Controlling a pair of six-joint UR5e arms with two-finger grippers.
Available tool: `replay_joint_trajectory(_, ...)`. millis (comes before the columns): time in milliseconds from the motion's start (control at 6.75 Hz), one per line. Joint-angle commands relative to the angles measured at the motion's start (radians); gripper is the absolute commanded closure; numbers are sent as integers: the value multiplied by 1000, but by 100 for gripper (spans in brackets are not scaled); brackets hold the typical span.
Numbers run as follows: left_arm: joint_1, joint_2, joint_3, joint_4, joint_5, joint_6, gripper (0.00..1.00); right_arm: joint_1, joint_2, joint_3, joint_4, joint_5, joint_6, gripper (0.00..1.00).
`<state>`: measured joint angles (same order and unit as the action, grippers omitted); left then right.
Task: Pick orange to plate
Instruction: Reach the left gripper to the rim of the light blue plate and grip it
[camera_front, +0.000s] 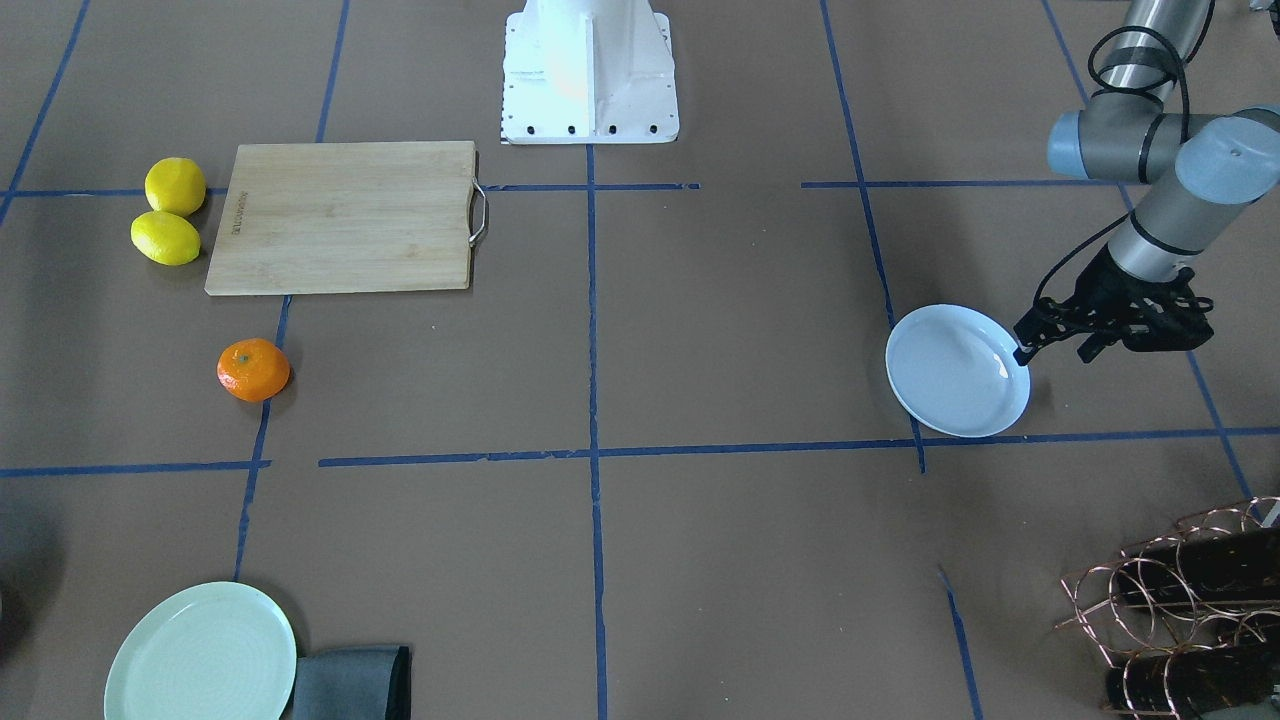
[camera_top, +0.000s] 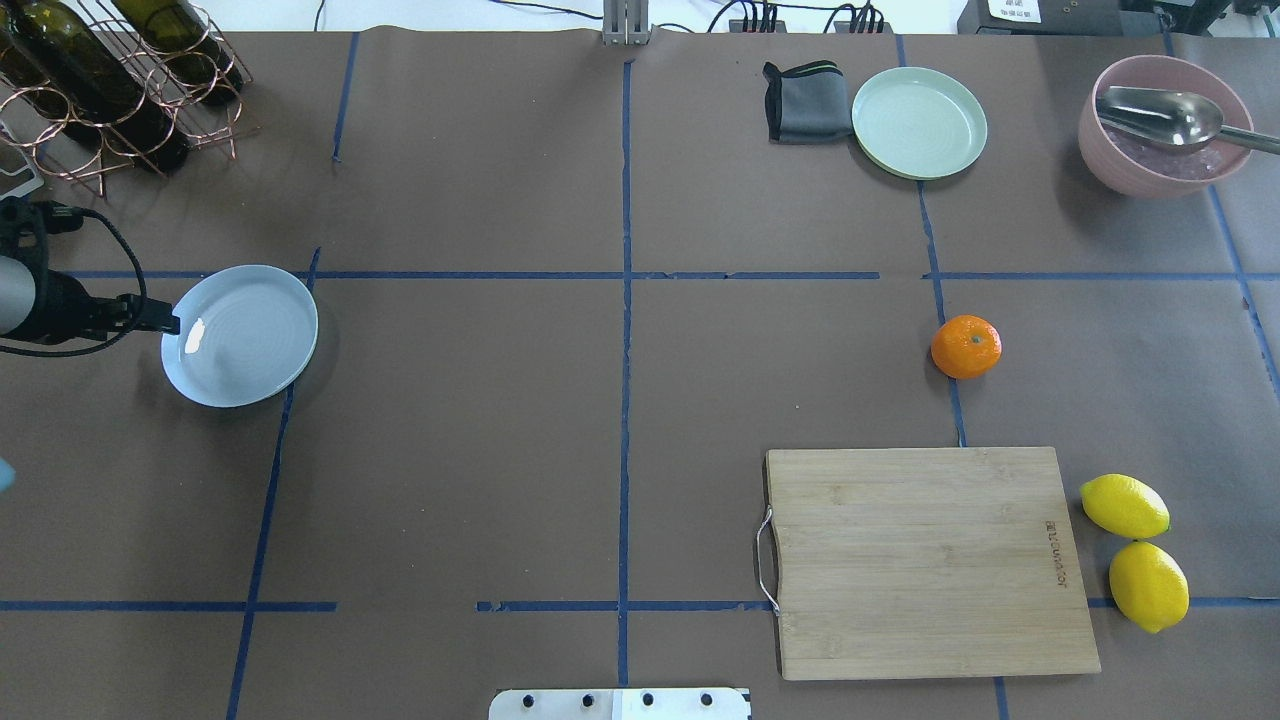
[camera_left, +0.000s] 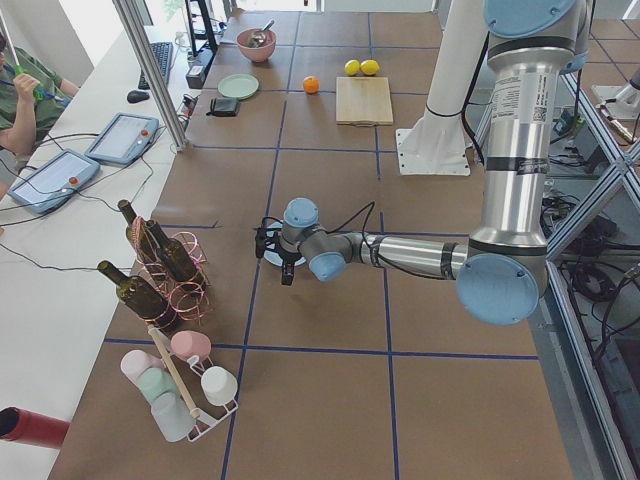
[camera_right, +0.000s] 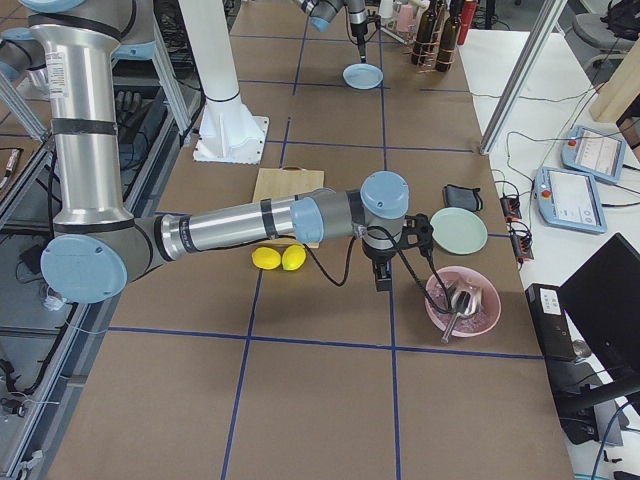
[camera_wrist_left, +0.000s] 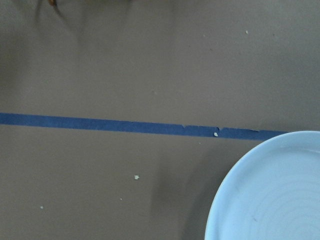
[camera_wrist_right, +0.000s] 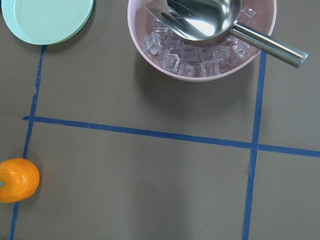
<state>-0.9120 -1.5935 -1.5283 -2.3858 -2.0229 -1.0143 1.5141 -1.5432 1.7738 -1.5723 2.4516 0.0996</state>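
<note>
Bluish-white plate (camera_front: 957, 371) on table (camera_front: 700, 350); orange (camera_front: 254, 370) well apart from plate; left end effector (camera_top: 160, 323) at plate rim. Finger spread of left end effector and right end effector (camera_right: 383, 275): both wide open.

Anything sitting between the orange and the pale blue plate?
No. In the overhead view, only bare brown table with blue tape lines runs from the orange to the plate.

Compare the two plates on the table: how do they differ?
Colour: the blue plate is pale bluish-white, the green plate pale green. Neighbours: the blue plate has the left hand at its rim; the green plate lies beside a folded grey cloth. Both are round, empty and lie flat.
</note>
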Motion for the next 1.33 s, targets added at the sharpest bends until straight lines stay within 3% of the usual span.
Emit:
replay_joint_trajectory(0, 51, -3, 0, -9, 42, -40, 9, 0, 1, -4, 0, 1, 0, 0)
replay_joint_trajectory(148, 51, -3, 2, -9, 41, -35, 19, 0, 2, -2, 0, 1, 0, 0)
replay_joint_trajectory(296, 51, -3, 2, -9, 41, -32, 39, 0, 2, 1, 0, 1, 2, 0)
replay_joint_trajectory(593, 51, -2, 0, -9, 38, -30, 92, 0, 2, 6, 2, 1, 9, 0)
replay_joint_trajectory(741, 50, 0, -6, -9, 32, -30, 100, 0, 3, 6, 2, 1, 12, 0)
replay_joint_trajectory(889, 47, 6, -38, 3, 20, -30, 100, 0, 5, 4, 2, 1, 15, 0)
replay_joint_trajectory(1185, 12, 13, -65, 10, -94, -29, 100, 0, 6, 4, 2, 1, 15, 0)
